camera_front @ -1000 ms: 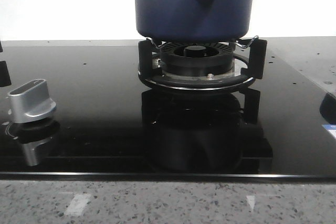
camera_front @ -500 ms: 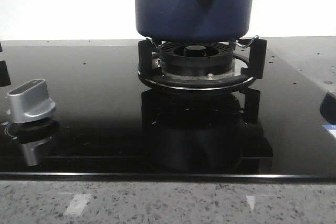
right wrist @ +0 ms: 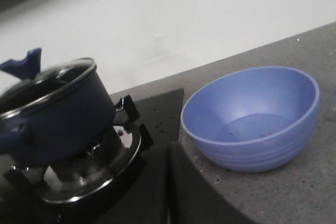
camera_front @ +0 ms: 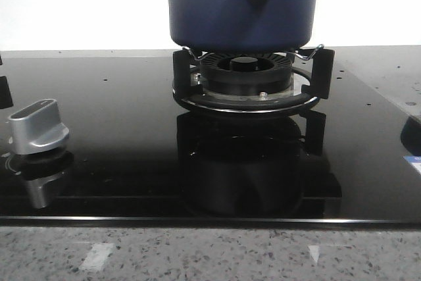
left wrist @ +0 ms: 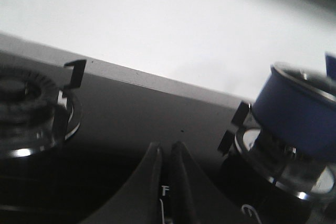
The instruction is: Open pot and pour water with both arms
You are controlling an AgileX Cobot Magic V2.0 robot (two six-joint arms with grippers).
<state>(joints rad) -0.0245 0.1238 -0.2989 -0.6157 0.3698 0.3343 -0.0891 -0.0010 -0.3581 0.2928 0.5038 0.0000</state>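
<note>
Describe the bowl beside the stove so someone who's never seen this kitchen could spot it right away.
Start at the black glass cooktop where the dark blue pot sits on a burner. Just off the cooktop's edge, on the speckled grey counter, stands the bowl. It is the only open, lidless vessel there: light periwinkle blue, round and apparently empty, much paler than the pot.

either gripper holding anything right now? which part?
Nothing held. Left gripper fingers are pressed together, empty, away from the pot. Right gripper also looks shut and empty; the pot sits on its burner.
</note>
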